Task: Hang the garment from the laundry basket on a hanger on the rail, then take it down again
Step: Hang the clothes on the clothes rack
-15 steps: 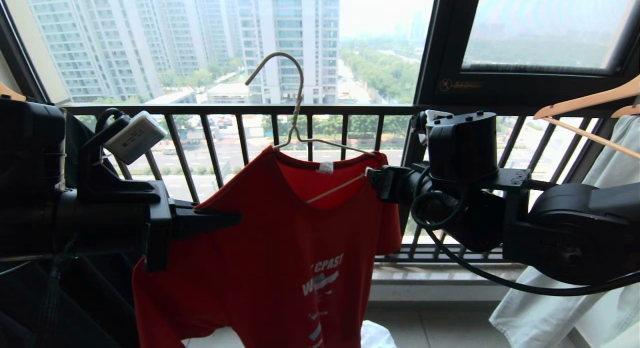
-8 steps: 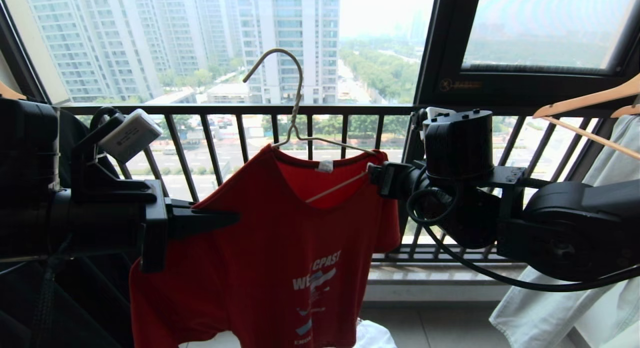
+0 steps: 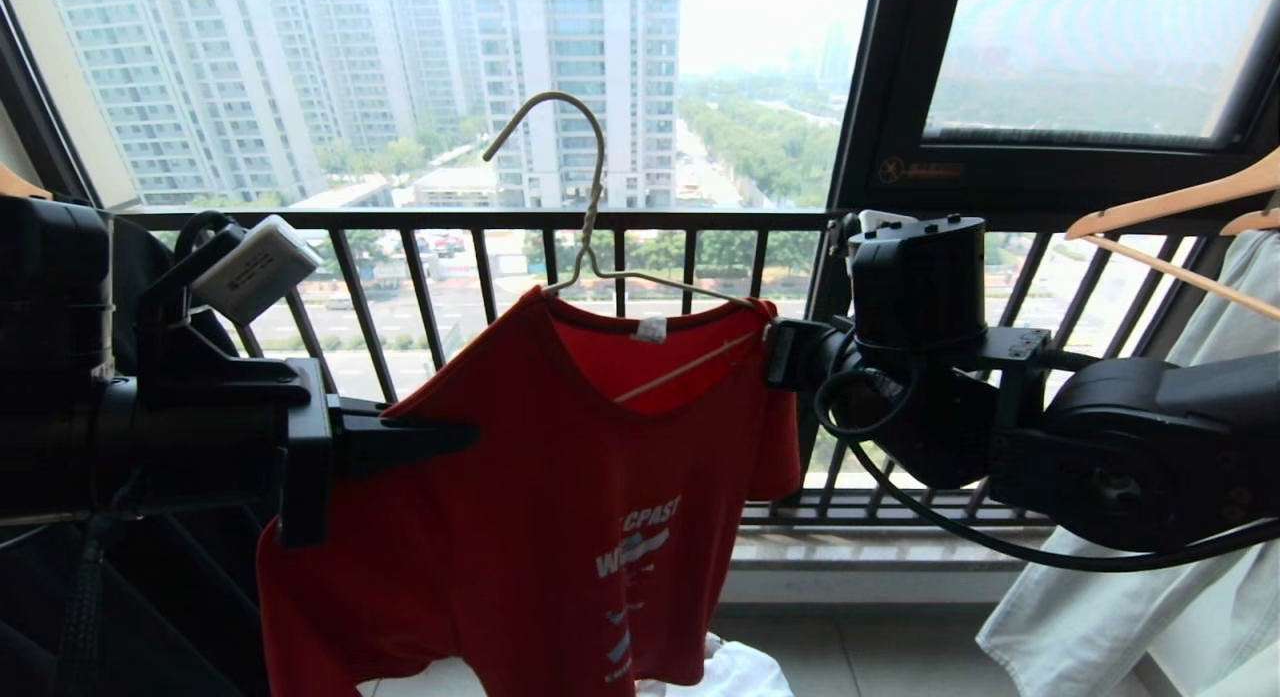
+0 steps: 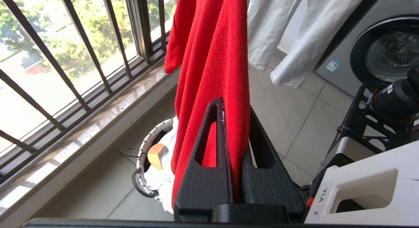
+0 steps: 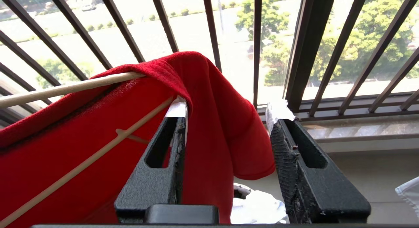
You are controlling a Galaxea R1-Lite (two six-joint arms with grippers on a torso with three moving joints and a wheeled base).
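The red garment (image 3: 560, 487) hangs long-ways down in front of the window bars (image 3: 480, 277), draped on the thin hanger (image 3: 600, 237), whose hook points up. The left gripper (image 4: 234, 162) reaches in level from the left, its jaws pinched tight on the shirt's side. The right gripper (image 5: 226, 136) reaches in level from the right. Its jaws are apart around the sleeve. The laundry basket (image 4: 144, 159) sits on the floor below.

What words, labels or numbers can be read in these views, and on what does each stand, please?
"CPAST", partly folded away, on the red T-shirt.
"VLA - 2" on the white housing.
Blue sticker on the washing machine: too small.
Gold mark on the window frame: blurred.
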